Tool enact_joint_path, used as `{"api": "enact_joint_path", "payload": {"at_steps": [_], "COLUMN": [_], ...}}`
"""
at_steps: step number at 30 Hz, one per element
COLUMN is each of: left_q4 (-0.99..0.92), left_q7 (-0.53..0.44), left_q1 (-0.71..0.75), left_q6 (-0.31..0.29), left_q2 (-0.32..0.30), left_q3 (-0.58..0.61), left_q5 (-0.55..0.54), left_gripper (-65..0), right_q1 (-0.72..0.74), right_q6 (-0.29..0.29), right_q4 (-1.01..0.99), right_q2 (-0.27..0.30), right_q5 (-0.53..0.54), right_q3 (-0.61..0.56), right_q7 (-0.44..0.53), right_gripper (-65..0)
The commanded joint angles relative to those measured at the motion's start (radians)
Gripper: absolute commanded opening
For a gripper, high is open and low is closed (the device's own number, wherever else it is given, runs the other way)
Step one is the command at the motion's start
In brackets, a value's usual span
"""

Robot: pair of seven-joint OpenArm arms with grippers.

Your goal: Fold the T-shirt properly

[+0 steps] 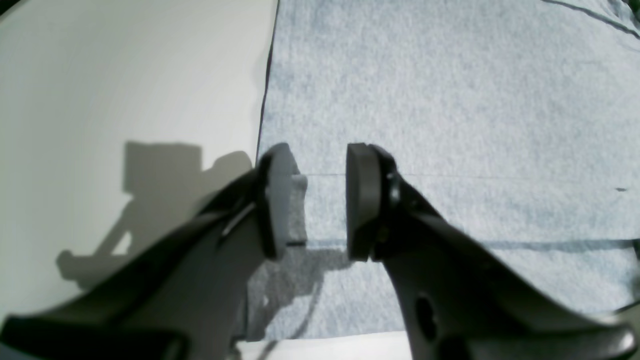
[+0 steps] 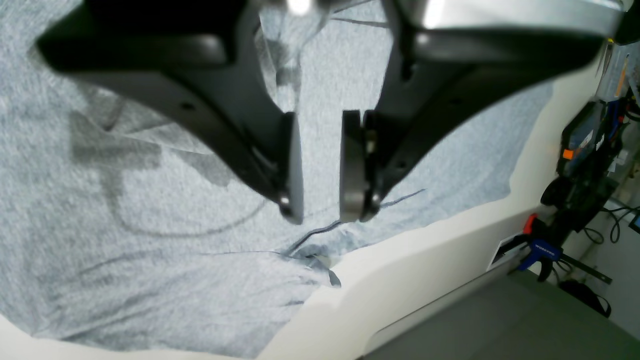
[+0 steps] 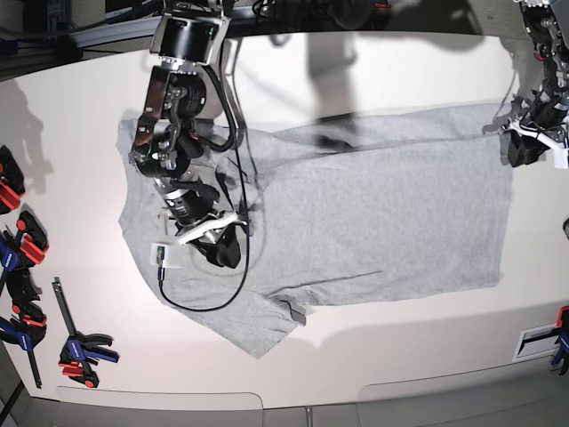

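Currently the T-shirt (image 3: 356,213) lies spread flat on the white table (image 3: 373,347), plain grey side up, body running across the middle of the table, one sleeve (image 3: 258,325) sticking out toward the table's front edge with a small flipped-up bit of hem beside it.

Right gripper (image 2: 320,200): jaws parted with a clear gap, nothing between the pads, just shirt fabric visible through the gap. It hangs over the shirt near the sleeve and armpit seam; whether the tips touch the cloth I can't tell. In the base view that arm sits over the shirt's collar end, its black cable (image 3: 233,267) looping across the fabric.

Left gripper (image 1: 320,200): jaws apart by a moderate gap, nothing pinched. It sits over the shirt's hem corner, one pad (image 1: 277,200) right at the shirt's side edge where the cloth meets bare table, the other over fabric. Contact with the cloth is not clear from this angle.

Several red and blue clamps (image 3: 80,351) lie on the table well clear of the shirt, past its collar end.
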Motion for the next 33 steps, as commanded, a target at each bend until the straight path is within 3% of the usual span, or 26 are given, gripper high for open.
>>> {"api": "enact_joint_path", "payload": {"at_steps": [1, 3, 8, 14, 18, 23, 27, 30, 33], "left_q4": [0.016, 0.016, 0.016, 0.016, 0.016, 0.016, 0.016, 0.016, 0.016], "left_q7": [-0.019, -0.019, -0.019, -0.019, -0.019, -0.019, -0.019, -0.019, -0.019], "left_q1": [-0.003, -0.003, -0.003, -0.003, -0.003, -0.003, -0.003, -0.003, -0.003], "left_q6": [-0.004, -0.004, -0.004, -0.004, -0.004, -0.004, -0.004, -0.004, -0.004], "left_q2": [-0.023, -0.023, -0.023, -0.023, -0.023, -0.023, -0.023, -0.023, -0.023], "left_q3": [-0.006, -0.006, -0.006, -0.006, -0.006, -0.006, -0.006, -0.006, -0.006], "left_q5": [-0.012, -0.012, -0.013, -0.013, -0.012, -0.013, -0.013, -0.013, -0.013], "left_gripper": [-47.7, -47.7, -47.7, -47.7, -47.7, -47.7, -47.7, -47.7, -47.7], "right_q1": [0.022, 0.021, -0.004, -0.129, -0.235, -0.272, -0.269, -0.264, -0.261], "right_q6": [0.014, 0.026, 0.151, 0.148, 0.094, -0.065, -0.074, -0.074, -0.074], "right_q4": [0.018, 0.027, 0.109, 0.268, 0.355, 0.347, 0.289, 0.224, 0.178], "right_q2": [-0.001, -0.001, -0.001, -0.003, -0.003, -0.003, -0.003, -0.003, -0.003], "right_q5": [0.014, 0.019, 0.124, 0.119, 0.106, -0.039, -0.037, -0.012, -0.004], "right_q3": [-0.003, -0.003, -0.003, -0.003, -0.003, -0.003, -0.003, -0.003, -0.004], "right_q7": [0.012, -0.03, -0.19, -0.202, -0.185, -0.14, -0.13, -0.12, -0.1], "right_gripper": [-58.2, -65.0, -65.0, -65.0, -65.0, -65.0, -65.0, -46.1, -42.7]}}
